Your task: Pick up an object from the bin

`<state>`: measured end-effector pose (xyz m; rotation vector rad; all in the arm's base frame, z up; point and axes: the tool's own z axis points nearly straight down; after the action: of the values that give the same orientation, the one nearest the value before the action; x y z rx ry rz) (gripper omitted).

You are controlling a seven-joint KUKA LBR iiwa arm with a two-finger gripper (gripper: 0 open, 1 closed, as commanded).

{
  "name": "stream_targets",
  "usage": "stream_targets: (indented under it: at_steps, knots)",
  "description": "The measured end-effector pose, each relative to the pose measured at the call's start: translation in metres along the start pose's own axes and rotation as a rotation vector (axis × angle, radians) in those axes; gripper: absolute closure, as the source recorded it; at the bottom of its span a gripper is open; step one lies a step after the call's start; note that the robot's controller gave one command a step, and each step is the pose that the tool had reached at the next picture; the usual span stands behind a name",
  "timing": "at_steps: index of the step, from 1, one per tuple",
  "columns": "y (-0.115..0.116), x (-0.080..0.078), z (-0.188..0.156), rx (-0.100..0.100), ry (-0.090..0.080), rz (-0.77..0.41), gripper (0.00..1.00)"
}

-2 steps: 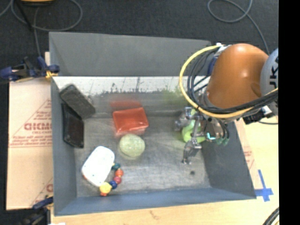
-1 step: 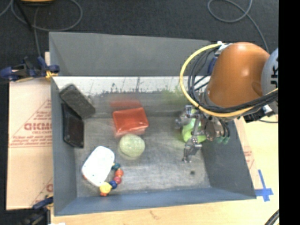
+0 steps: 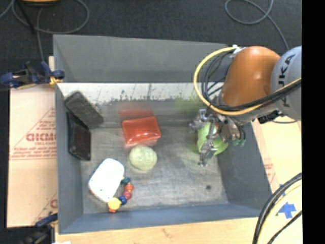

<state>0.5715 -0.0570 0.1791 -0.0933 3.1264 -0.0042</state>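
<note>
- Camera view — the arm is reaching into the grey metal bin from the right, its orange cover and looping cables hanging over the bin's right half.
- The pincer is sitting near the right wall, about midway between the far wall and the near wall.
- It is clenching a bright green thing: one metal finger is showing at the thing's far side and the other at its near side, with the green surface between them.
- A small part of the same green is peeking out on the right of the wrist; whether the thing is resting on the floor or hanging above it, I cannot tell.
- A red block is lying near the middle of the bin, well apart from the pincer.
- A pale green round thing is lying just beside the block, on its near side.
- A white rounded thing is resting in the near left part, with a string of coloured beads touching its right edge.
- A flat black slab is lying along the left wall — and a dark grey block is sitting in the far left corner, just beside it.
</note>
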Motion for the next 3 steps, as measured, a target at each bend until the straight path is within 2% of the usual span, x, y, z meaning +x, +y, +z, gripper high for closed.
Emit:
stream_targets:
  at_steps: [1, 2, 3]
  knots:
    - [-0.034, -0.018, 0.033, -0.003, 0.008, -0.308, 0.0]
    - [-0.061, -0.032, 0.031, -0.005, 0.007, -0.408, 0.0]
    - [-0.073, -0.041, 0.06, -0.007, 0.002, -0.127, 0.0]
